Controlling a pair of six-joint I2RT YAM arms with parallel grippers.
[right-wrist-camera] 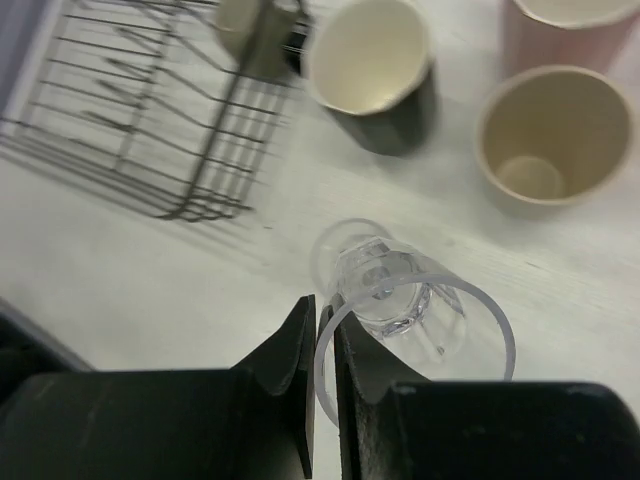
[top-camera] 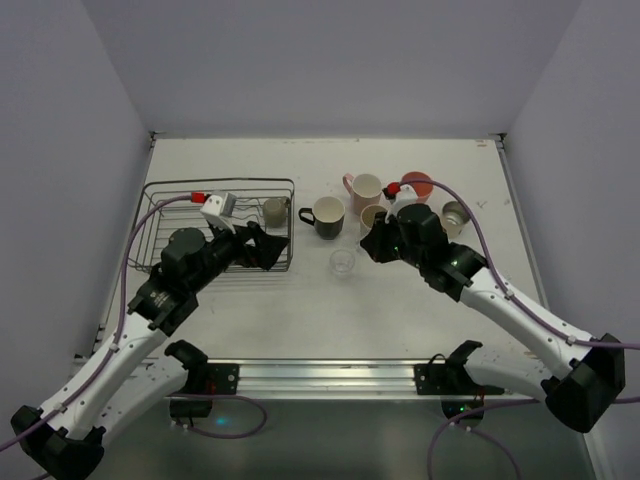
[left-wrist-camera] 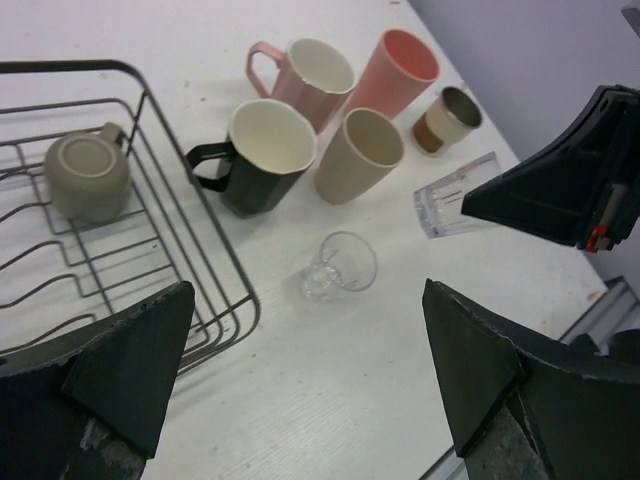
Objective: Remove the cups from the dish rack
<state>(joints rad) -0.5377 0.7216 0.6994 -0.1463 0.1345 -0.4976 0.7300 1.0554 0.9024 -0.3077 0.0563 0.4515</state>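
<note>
- The left gripper (top-camera: 268,247) hangs over the near right corner of the dish rack (top-camera: 150,215); its fingers (left-wrist-camera: 130,370) are spread wide, with nothing between them
- One olive mug (left-wrist-camera: 88,175) sits bottom-up inside the dish rack, in its far right part, handle pointing away from the arms
- The right gripper (right-wrist-camera: 322,335) is clenched on a clear glass (right-wrist-camera: 430,320); the two fingers pinch the wall at the rim, one inside and one outside; the glass is carried tilted on its side above the table (top-camera: 300,310)
- A second clear glass (left-wrist-camera: 340,265) stands upright on the table, just right of the rack's near corner, almost under the carried one
- Right of the rack stand the other cups, all mouth-up: a black mug (left-wrist-camera: 262,155) with a cream inside nearest the rack; a beige cup (left-wrist-camera: 358,152) just beside it; a pink mug (left-wrist-camera: 310,72) and a salmon tumbler (left-wrist-camera: 395,75) behind those; a metallic cup (left-wrist-camera: 448,120) farthest right
</note>
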